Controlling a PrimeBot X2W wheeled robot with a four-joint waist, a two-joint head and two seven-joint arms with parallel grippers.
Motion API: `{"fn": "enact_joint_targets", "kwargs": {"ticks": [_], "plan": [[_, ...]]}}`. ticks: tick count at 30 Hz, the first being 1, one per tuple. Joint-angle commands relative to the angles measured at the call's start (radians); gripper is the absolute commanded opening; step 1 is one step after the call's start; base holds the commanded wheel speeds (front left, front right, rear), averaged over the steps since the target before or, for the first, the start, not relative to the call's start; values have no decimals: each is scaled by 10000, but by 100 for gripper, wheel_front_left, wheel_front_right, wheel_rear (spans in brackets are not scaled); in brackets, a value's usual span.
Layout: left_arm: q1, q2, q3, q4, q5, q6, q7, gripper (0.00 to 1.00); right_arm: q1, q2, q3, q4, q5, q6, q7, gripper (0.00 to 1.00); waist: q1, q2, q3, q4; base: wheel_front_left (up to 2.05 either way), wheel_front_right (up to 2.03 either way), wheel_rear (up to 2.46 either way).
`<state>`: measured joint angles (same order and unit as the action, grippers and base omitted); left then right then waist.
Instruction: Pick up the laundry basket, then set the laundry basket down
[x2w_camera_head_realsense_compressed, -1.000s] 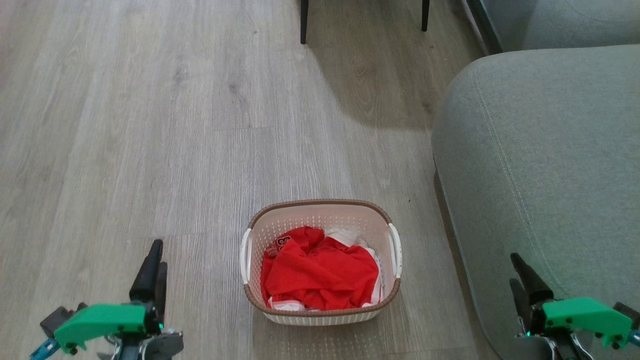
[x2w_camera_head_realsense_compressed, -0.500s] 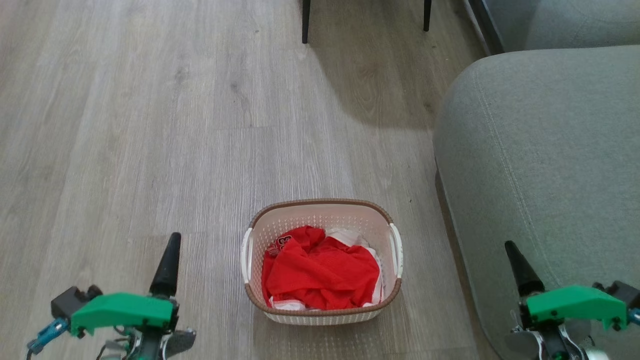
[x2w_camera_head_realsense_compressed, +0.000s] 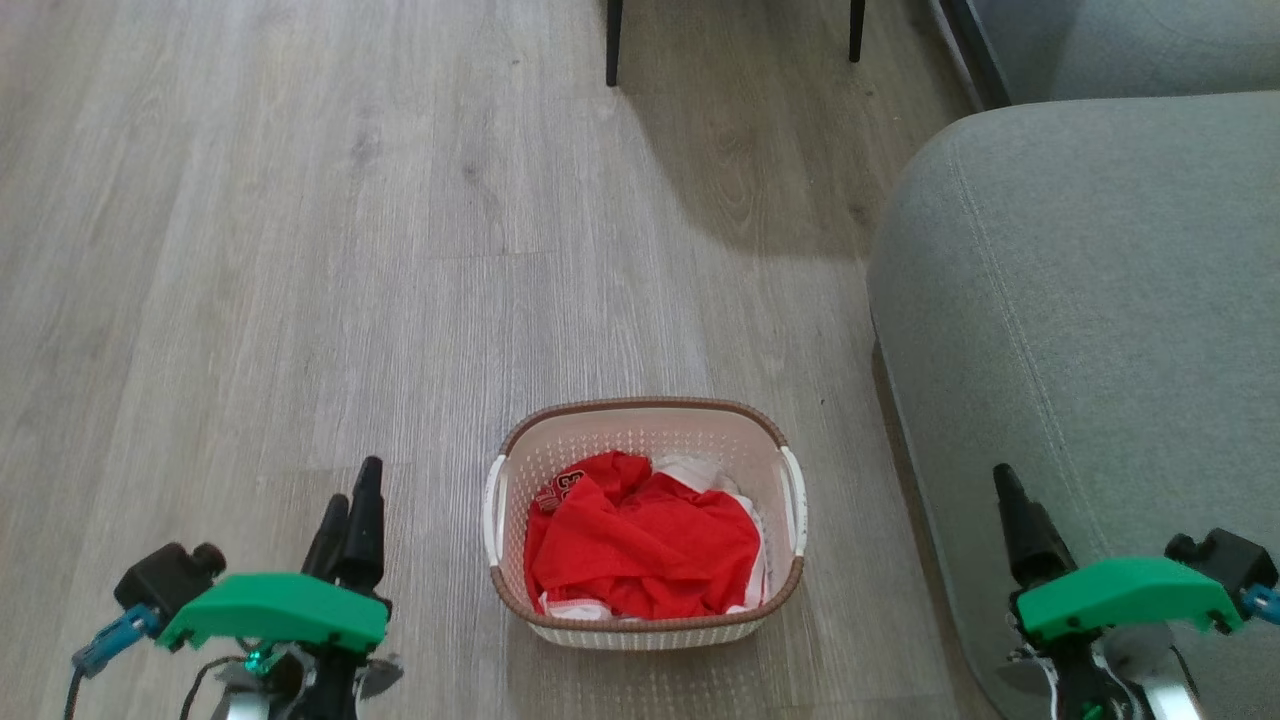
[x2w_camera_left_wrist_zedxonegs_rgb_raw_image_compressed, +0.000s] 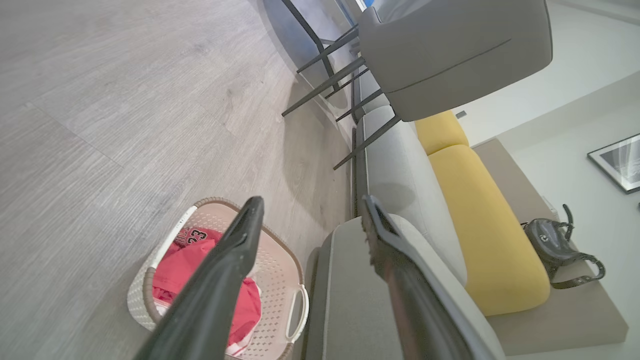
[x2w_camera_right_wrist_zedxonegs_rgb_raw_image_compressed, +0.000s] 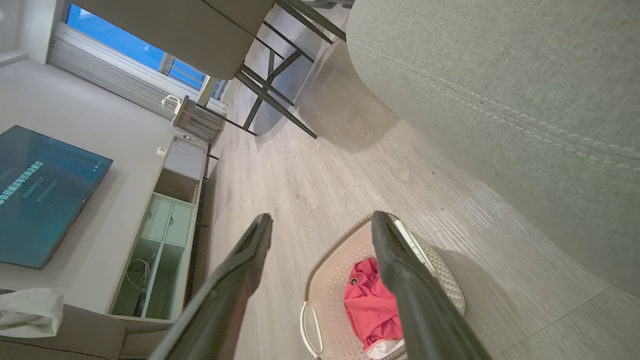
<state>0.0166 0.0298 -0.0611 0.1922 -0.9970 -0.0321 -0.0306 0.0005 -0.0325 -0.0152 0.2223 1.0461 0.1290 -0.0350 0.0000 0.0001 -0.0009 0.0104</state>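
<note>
Cream-white perforated plastic laundry basket (x2w_camera_head_realsense_compressed: 640, 406) lies between left gripper (x2w_camera_head_realsense_compressed: 352, 490) and right gripper (x2w_camera_head_realsense_compressed: 1010, 500), left nearer; both jaws open, empty.

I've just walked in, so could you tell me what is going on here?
A two-armed robot is set to pick up the laundry basket, which sits on the floor beside a grey sofa with red clothing inside. Its left claw and right claw hover open on either side of the basket, touching nothing. The lift has not yet begun.
</note>
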Motion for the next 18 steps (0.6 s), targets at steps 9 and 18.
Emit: {"fn": "enact_joint_targets", "kwargs": {"ticks": [9,18], "plan": [[-327,312,-260,-560,1778,381,-402,100,-439,-101,420,-503,-1591,9,-382,100,0,-1,4,15,0,0,0],[-235,524,-611,-601,3011,767,-670,100,-443,-112,684,-479,-2695,11,-646,100,0,-1,23,26,0,0,0]]}}
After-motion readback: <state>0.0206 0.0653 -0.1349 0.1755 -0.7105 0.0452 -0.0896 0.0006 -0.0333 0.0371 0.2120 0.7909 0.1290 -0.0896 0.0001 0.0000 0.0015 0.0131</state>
